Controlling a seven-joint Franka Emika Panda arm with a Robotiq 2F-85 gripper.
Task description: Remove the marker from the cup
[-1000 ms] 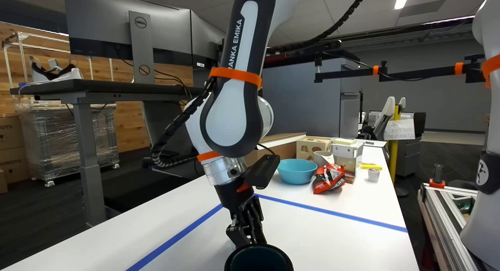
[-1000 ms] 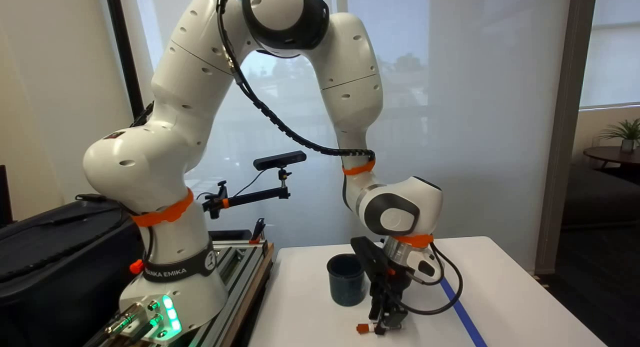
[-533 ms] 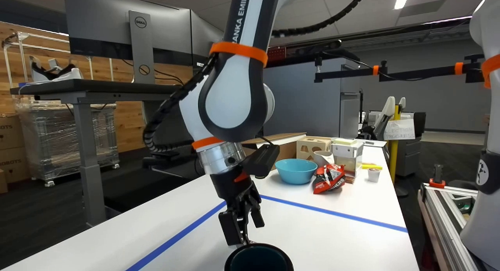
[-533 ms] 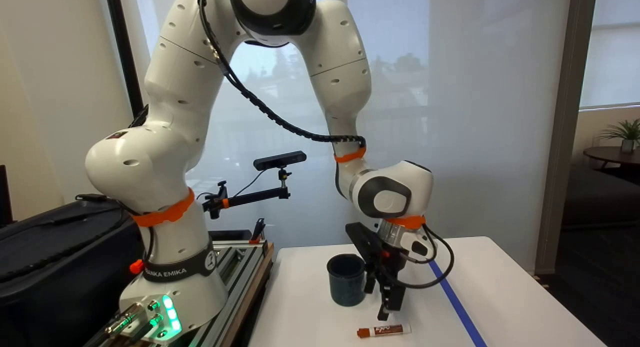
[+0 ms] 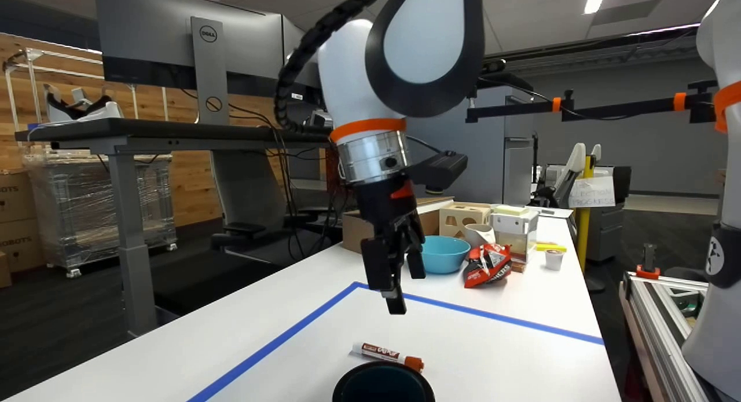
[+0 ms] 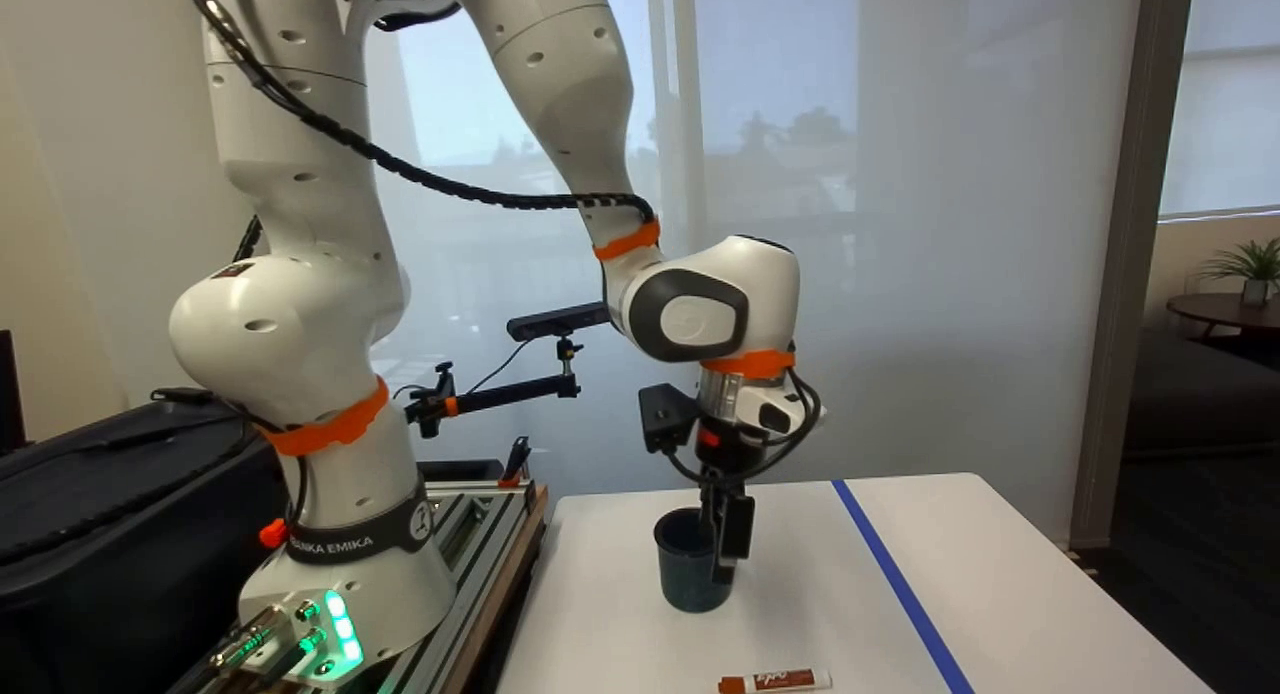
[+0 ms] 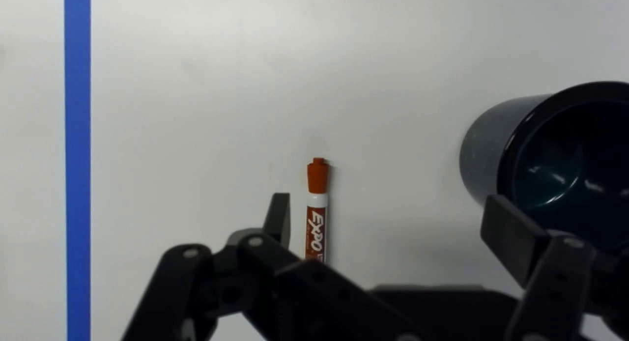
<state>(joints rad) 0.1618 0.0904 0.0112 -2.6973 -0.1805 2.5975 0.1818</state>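
Note:
The marker [image 7: 317,223], with a reddish-brown cap and label and white bands, lies flat on the white table outside the cup. In the wrist view its lower end is hidden behind my gripper's linkage. The dark cup [image 6: 690,579] stands upright beside it; the visible part of its inside [image 7: 555,169] holds nothing. My gripper [image 7: 395,228] hangs above the table with its jaws wide apart and nothing between them. In an exterior view the gripper [image 5: 406,290] is raised above and beyond the marker [image 5: 385,354]. Its right finger [image 7: 513,235] overlaps the cup's edge in the wrist view.
Blue tape [image 7: 77,159] runs along the table. At its far end sit a light-blue bowl [image 5: 444,254], a red bag [image 5: 488,267], a wooden box [image 5: 460,216] and a small white container [image 5: 554,259]. A camera arm [image 6: 510,392] stands behind the robot.
My gripper was around the marker a second ago; it has since opened and risen away, back toward the robot's base. The marker now lies free on the table, slightly shifted. The cup has not moved.

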